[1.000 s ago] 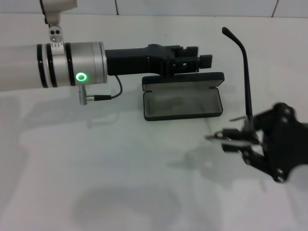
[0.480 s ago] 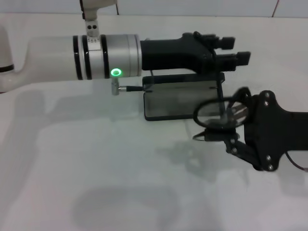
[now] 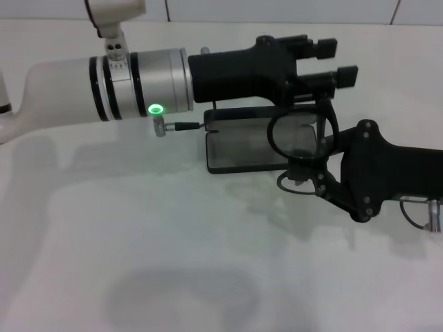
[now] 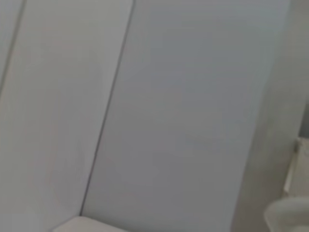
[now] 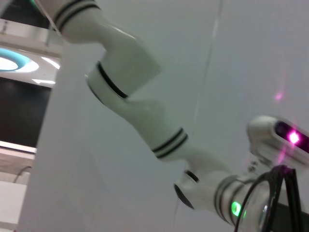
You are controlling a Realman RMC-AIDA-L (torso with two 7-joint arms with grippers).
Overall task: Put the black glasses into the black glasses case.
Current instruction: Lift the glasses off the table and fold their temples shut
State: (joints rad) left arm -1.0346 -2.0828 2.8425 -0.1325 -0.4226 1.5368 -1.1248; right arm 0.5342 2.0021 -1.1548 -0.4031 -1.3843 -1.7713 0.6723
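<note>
Count of items on a white tabletop [image 3: 138, 263]: two robot arms, one pair of glasses, one case.

One left gripper [image 3: 332, 61] and one right gripper [image 3: 311, 181] are in view. There is one pair of black glasses [image 3: 294, 135], showing two lenses, and one open black glasses case [image 3: 239, 149].

1. The open case [image 3: 239, 149] lies on the table [image 3: 138, 242], centre of the frame.
2. The left gripper [image 3: 332, 62] reaches above its back edge.
3. The glasses [image 3: 297, 138], in the right gripper [image 3: 315, 178], overlap its right end.
</note>
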